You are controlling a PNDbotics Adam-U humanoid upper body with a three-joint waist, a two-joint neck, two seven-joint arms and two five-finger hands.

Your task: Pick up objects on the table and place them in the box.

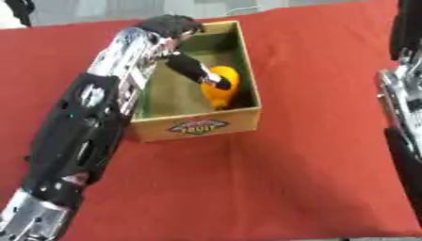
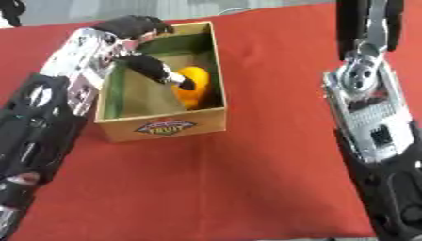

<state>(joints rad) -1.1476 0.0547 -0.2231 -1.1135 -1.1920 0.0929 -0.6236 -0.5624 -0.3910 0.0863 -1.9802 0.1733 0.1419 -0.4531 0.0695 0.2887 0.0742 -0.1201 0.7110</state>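
Red-covered desk (image 1: pixel 313 155) | box (image 1: pixel 198 126) at 11 o'clock | left robot hand (image 1: pixel 198 70) inside, fingers extended on orange fruit (image 1: pixel 223 87) | advice: release low, lift straight out | right robot hand at right.

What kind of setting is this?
Probably a lab or demo bench, not a kitchen: a table under a red cloth, one cardboard fruit box holding an orange object, pale floor behind.

Fruit (image 1: pixel 221 86) lies in box (image 1: pixel 198 126) on table (image 1: pixel 272 179).
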